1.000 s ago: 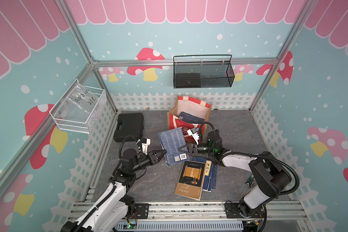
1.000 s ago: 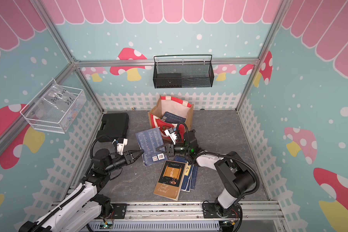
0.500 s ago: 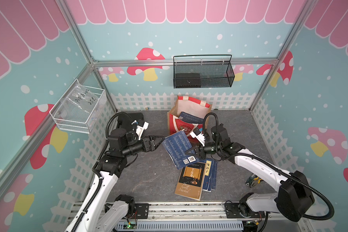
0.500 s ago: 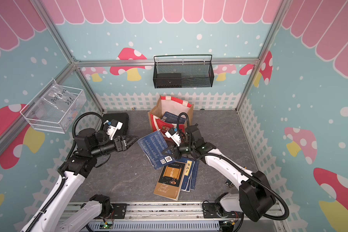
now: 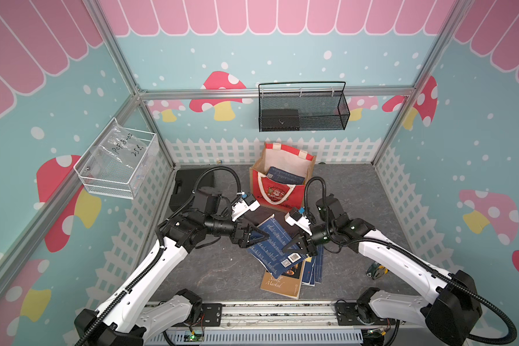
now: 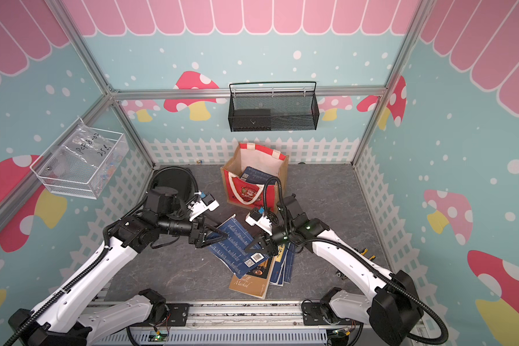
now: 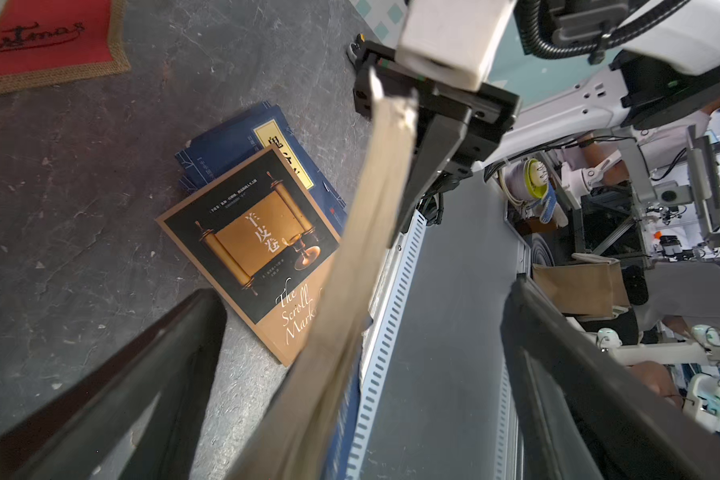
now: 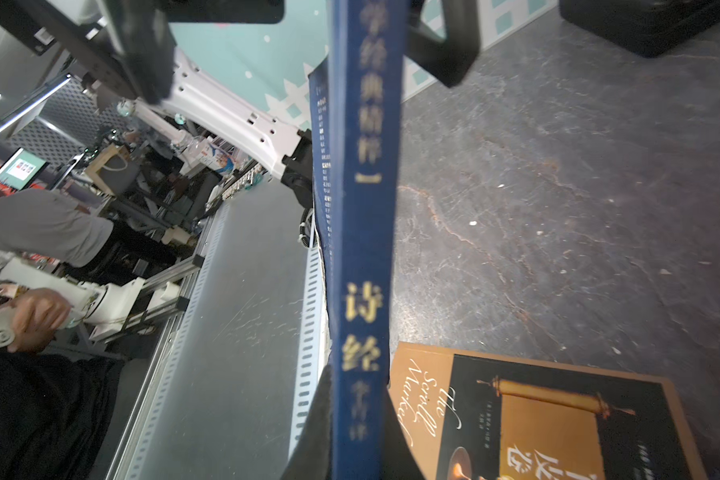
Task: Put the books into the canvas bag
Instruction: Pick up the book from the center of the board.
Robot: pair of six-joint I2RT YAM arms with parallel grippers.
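The right gripper (image 5: 286, 247) pinched the blue book (image 5: 270, 254) by its edge, tilting it off the pile (image 5: 282, 283), likely for handover. The left gripper (image 5: 259, 235) gaped wide around its far edge, empty; the bag (image 5: 297, 197) stood just behind

Blue book (image 5: 269, 249): aloft, tilted, pinched at its spine in my right pincer (image 5: 286, 248).
Scroll book (image 5: 282, 285), blue stack (image 5: 314, 269): flat, beneath it.
Bag (image 5: 270, 196): red, tan-sided, upright, beyond my pincer, blue books (image 5: 285, 177) inside.
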